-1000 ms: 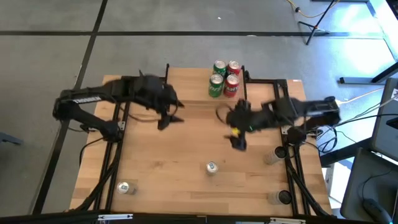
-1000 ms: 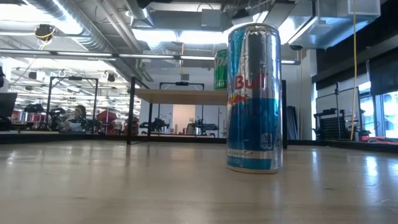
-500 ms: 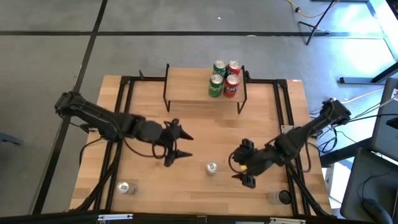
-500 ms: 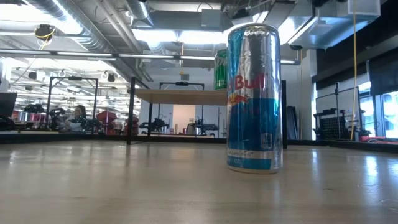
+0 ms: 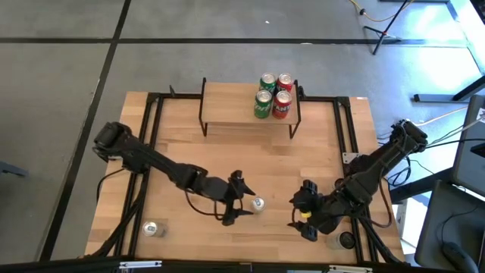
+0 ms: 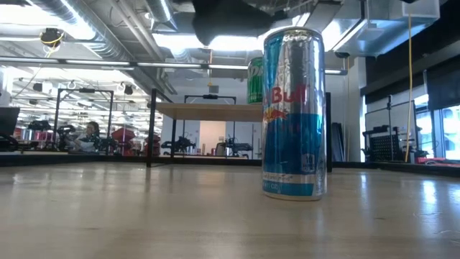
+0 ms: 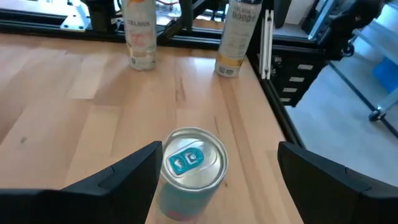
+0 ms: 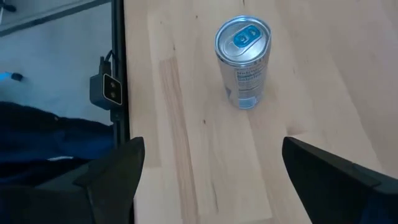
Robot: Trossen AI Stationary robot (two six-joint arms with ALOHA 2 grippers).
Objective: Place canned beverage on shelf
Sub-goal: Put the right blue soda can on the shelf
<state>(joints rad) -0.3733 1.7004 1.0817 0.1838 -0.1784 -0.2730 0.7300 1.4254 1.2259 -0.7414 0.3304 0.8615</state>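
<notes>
The left gripper (image 5: 241, 199) has its two dark fingers (image 7: 118, 180) spread wide and empty. They stand on either side of the silver-and-blue can (image 5: 258, 204) without touching it, just short of it on the side away from the right arm. From the left wrist view the can's (image 7: 191, 171) silver lid with its blue pull tab lies between the fingers. From the low view the can (image 6: 293, 115) stands upright on the wooden tabletop (image 5: 182, 136), and red letters reading "Bull" show on its side above a blue panel; the small print at its base cannot be read.

The right gripper (image 5: 301, 214) is also spread wide and holds nothing. It hovers near the can on the opposite side, apart from it, and in the right wrist view the can (image 8: 243, 61) stands well ahead of those fingers (image 8: 112, 171).

Beyond the can, at the far edge of the tabletop, the shelf (image 5: 239, 106) carries four cans at its right end: two green ones (image 5: 264, 95) and two red ones (image 5: 283, 95); their labels cannot be made out. More containers stand at the near edge: one (image 5: 151, 228) on the can's left side and one (image 5: 346, 240) just past the right gripper.
</notes>
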